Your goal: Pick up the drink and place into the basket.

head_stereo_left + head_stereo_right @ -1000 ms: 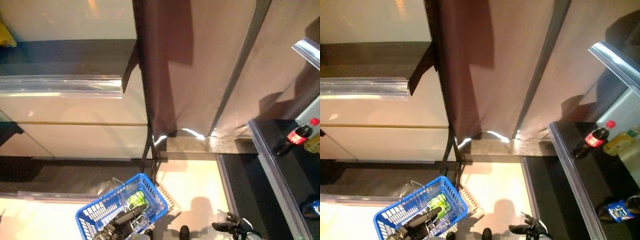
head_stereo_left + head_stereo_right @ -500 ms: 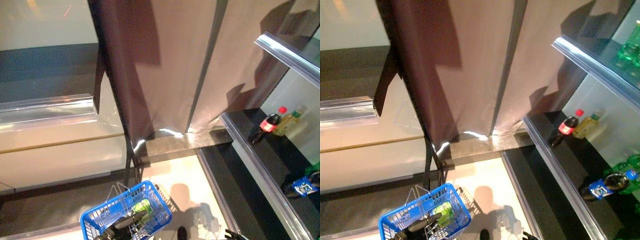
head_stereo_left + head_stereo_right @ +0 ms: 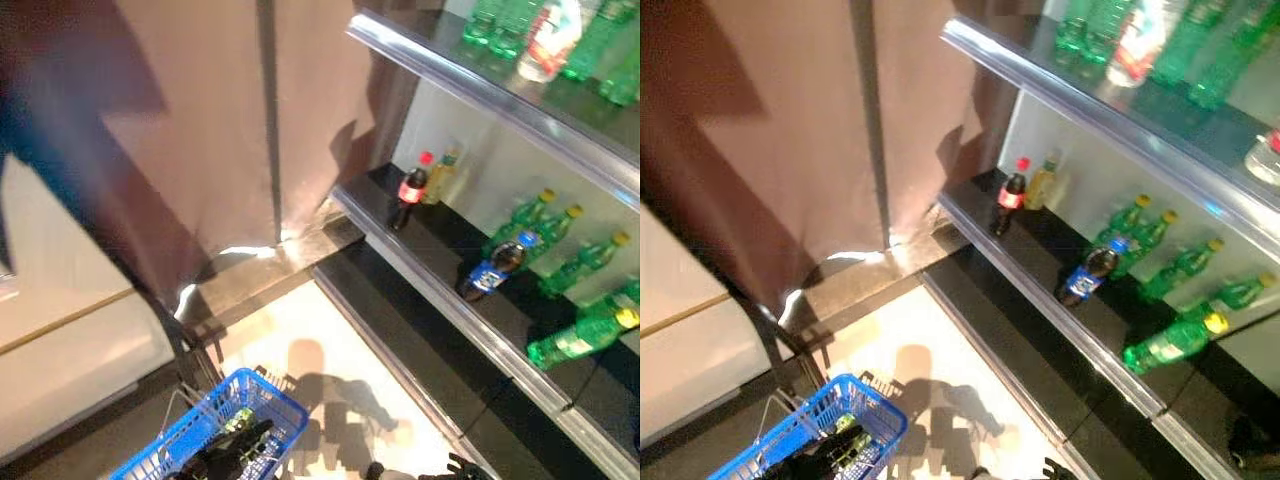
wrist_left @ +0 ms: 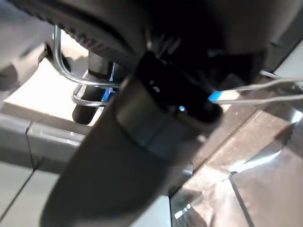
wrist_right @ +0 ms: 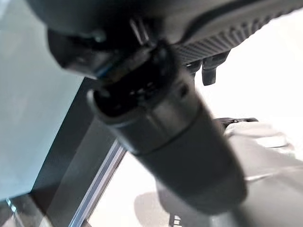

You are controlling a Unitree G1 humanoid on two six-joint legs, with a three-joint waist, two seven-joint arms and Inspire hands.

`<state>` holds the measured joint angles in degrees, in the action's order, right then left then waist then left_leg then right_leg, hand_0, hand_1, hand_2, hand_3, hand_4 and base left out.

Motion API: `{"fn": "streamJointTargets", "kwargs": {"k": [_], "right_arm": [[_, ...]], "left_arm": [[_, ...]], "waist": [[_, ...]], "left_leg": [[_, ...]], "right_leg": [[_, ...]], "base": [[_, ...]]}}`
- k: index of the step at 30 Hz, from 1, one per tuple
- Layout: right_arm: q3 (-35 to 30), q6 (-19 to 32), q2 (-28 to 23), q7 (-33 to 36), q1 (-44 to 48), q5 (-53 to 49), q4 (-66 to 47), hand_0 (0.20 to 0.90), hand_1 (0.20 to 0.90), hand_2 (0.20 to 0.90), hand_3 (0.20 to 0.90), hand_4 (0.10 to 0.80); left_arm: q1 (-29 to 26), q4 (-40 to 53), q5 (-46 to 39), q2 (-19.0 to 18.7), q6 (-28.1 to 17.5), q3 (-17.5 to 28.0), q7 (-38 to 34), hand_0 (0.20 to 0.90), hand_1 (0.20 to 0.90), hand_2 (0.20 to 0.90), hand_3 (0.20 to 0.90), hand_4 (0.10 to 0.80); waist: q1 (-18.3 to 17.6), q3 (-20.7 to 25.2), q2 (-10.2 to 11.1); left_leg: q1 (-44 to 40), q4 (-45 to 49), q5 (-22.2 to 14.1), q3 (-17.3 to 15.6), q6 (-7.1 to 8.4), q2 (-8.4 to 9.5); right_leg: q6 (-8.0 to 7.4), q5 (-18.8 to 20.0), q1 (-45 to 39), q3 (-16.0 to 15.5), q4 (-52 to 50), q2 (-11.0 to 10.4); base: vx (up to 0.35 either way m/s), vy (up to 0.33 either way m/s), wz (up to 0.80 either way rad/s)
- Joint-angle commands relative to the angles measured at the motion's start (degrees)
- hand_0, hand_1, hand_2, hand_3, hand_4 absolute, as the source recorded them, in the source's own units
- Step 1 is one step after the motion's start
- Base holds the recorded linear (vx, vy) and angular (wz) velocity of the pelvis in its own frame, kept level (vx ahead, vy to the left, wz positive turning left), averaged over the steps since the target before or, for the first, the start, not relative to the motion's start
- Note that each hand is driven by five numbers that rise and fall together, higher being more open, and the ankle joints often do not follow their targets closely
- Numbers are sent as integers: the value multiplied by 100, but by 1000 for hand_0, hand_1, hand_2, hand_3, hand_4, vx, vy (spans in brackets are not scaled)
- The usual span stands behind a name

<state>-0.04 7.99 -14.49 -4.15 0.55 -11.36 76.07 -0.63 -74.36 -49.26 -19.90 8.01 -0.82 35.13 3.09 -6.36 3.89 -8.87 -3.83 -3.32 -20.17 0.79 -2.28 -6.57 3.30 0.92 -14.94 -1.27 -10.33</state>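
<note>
- A dark cola bottle with a red cap and red label [image 3: 411, 190] stands upright on the black lower shelf [image 3: 440, 290], just beside a yellow drink bottle [image 3: 441, 176]
- The blue plastic basket with wire handles [image 3: 215, 430] hangs low; the left robot hand [image 3: 232, 450] is curled round its handles
- The right robot hand [image 3: 455, 468] barely shows at the frame's edge; I cannot tell its state

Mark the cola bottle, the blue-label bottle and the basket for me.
cola bottle [image 3: 411, 190]: left eye view, on its red label.
blue-label bottle [image 3: 487, 277]: left eye view, on its blue label.
basket [image 3: 283, 406]: left eye view, on its blue rim.
</note>
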Motion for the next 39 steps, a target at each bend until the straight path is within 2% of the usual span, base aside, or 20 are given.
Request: {"fn": "streamJointTargets", "kwargs": {"k": [1, 4, 9, 11, 13, 14, 15, 16, 17, 19, 21, 25, 28, 31, 34, 39], "right_arm": [[-33, -6, -213, -4, 228, 31, 276, 900, 900, 900, 900, 800], [18, -29, -148, 32, 172, -8, 236, 900, 900, 900, 900, 800], [64, -11, -101, 92, 91, -53, 154, 900, 900, 900, 900, 800], [112, -28, -102, 83, 91, -98, 107, 900, 900, 900, 900, 800], [151, -60, -130, 78, 108, -71, 79, 900, 900, 900, 900, 800], [177, -93, -158, 96, 125, -35, 34, 900, 900, 900, 900, 800], [181, -141, -230, 170, 168, 29, 17, 900, 900, 900, 900, 800], [204, -161, -259, 231, 193, -3, 31, 900, 900, 900, 900, 800], [230, -141, -312, 269, 247, -66, 81, 900, 900, 900, 900, 800], [203, -126, -386, 303, 335, -155, 128, 900, 900, 900, 900, 800], [129, -104, -401, 431, 361, -352, 165, 900, 900, 900, 900, 800], [-145, 58, -391, 260, 190, -227, 214, 900, 900, 900, 900, 800], [-212, 75, -380, 190, 94, -119, 247, 900, 900, 900, 900, 800], [-173, 59, -303, 135, 135, -44, 237, 900, 900, 900, 900, 800], [-88, -7, -287, 84, 214, 72, 234, 900, 900, 900, 900, 800], [-36, -66, -216, 182, 204, -57, 200, 900, 900, 900, 900, 800]], "left_arm": [[-565, 362, 1, 375, -23, 163, 745, 300, 300, 300, 200, 100], [-474, 392, 192, 418, -45, 129, 874, 300, 300, 300, 200, 100], [-403, 506, 150, 534, -93, 24, 834, 300, 300, 300, 200, 100], [-403, 528, 116, 577, -126, -66, 773, 300, 300, 300, 200, 100], [-403, 536, 61, 605, -159, -109, 751, 300, 300, 300, 200, 100], [-381, 574, 28, 666, -195, -112, 727, 300, 300, 300, 200, 100], [-337, 630, 13, 750, -231, -100, 720, 300, 300, 300, 200, 100], [-323, 640, -14, 770, -234, -121, 736, 300, 300, 300, 200, 100], [-336, 652, -74, 781, -216, -169, 761, 300, 300, 300, 200, 100], [-401, 665, 10, 791, -151, -212, 809, 300, 300, 300, 200, 100], [-532, 569, 27, 817, -153, -290, 685, 300, 300, 300, 200, 100], [-568, 390, 19, 667, -166, -298, 780, 300, 300, 300, 200, 100], [-502, 359, 38, 569, -136, -130, 742, 300, 300, 300, 200, 100], [-417, 363, 112, 488, -149, -60, 839, 300, 300, 300, 200, 100], [-426, 406, -50, 415, -145, -42, 692, 300, 300, 300, 200, 100], [-439, 437, 197, 448, -37, -78, 805, 300, 300, 300, 200, 100]], "waist": [[-145, 217, -322], [-227, 213, -359], [-320, 193, -346], [-372, 177, -315], [-375, 127, -270], [-317, 32, -235], [-207, -92, -271], [-170, -121, -302], [-128, -116, -369], [-104, -116, -419], [-186, -74, -467], [-301, 2, -474], [-281, 73, -457], [-225, 111, -419], [-157, 129, -437], [-118, 174, -398]], "left_leg": [[351, -94, 237, 324, -63, 60], [271, -41, 285, 191, 16, -114], [207, 16, 359, 155, 102, -264], [258, 325, 284, 248, 133, -311], [425, 777, 194, 390, 183, -335], [669, 1355, 234, 642, 246, -334], [1060, 1687, 521, 1179, 381, -354], [1070, 1472, 555, 1324, 386, -342], [1044, 942, 644, 1469, 382, -413], [1062, 639, 740, 1488, 379, -448], [985, 431, 745, 1348, 372, -496], [567, 13, 676, 1266, 324, -353], [465, -12, 568, 1150, 252, -265], [349, -60, 465, 1043, 177, -191], [369, -62, 442, 978, 160, -244], [366, -53, 474, 921, 194, -320]], "right_leg": [[-241, 279, -413, -113, 12, -366], [-160, -51, -488, -28, 15, -171], [-21, -214, -613, 69, 50, 27], [95, -286, -616, 154, 2, 121], [187, -300, -593, 225, -56, 147], [262, -295, -591, 302, -113, 151], [330, -286, -604, 497, -153, 216], [312, -299, -619, 571, -160, 228], [276, -326, -628, 654, -145, 236], [252, -374, -641, 688, -155, 226], [195, -506, -575, 638, -338, 138], [-86, -395, -420, 482, -575, -195], [-144, -329, -493, 346, -458, -323], [-249, -33, -327, 234, -534, -465], [-246, -123, -351, 229, -282, -402], [-223, -100, -487, 160, -93, -356]], "base": [[-17, -213, -80], [-31, -197, -16], [-40, -156, 0], [-20, -159, -14], [-31, -111, -12], [-17, -5, -9], [4, 86, -16], [44, 202, -29], [36, 162, -39], [9, 237, -35], [18, 285, -44], [66, 188, -51], [43, 75, -18], [10, -3, -27], [-53, -59, -27], [-10, -49, -9]]}}
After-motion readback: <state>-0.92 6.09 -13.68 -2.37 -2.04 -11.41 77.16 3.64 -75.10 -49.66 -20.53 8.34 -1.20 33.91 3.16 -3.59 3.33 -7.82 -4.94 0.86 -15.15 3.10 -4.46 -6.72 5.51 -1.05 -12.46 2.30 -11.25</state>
